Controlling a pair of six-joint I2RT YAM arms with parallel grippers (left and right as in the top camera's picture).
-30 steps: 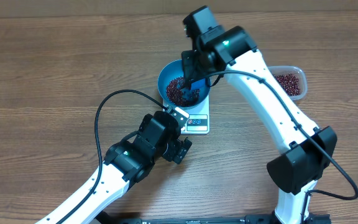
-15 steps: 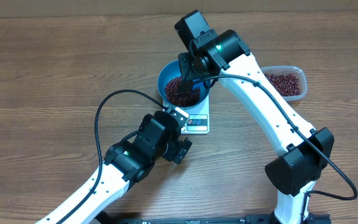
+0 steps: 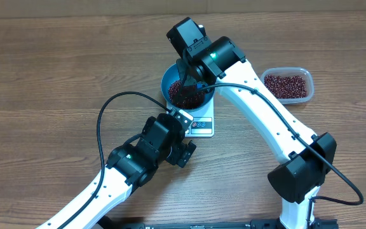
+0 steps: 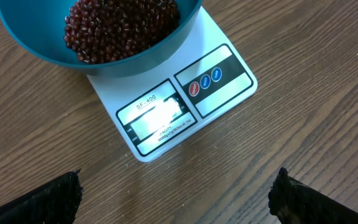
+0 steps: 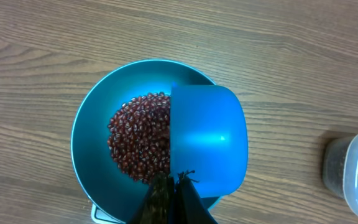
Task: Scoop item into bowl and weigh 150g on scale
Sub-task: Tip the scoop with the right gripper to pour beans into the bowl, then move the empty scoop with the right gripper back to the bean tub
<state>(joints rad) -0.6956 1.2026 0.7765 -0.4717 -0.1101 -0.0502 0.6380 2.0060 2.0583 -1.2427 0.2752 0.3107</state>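
Overhead first: the right tool (image 3: pixel 187 77) hangs right over the bowl (image 3: pixel 166 89), which sits on the scale (image 3: pixel 202 126) on the wooden surface (image 3: pixel 56 63), and the beans (image 3: pixel 182 97) are heaped inside it; the clear tub (image 3: pixel 307 75) holding more beans lies well apart on the right. Over to the left wrist: the left tool (image 4: pixel 176 186) is spread as wide as it goes, nothing between its fingers (image 4: pixel 48 199), hovering just in front of the scale, whose display (image 4: pixel 157 118) glows too bright to read, with three round buttons (image 4: pixel 204 81) beside it. Right wrist now: the right tool's fingers are pinched tight on the near end of the blue scoop (image 5: pixel 209 140), and the scoop covers the right half of the bowl, above the beans
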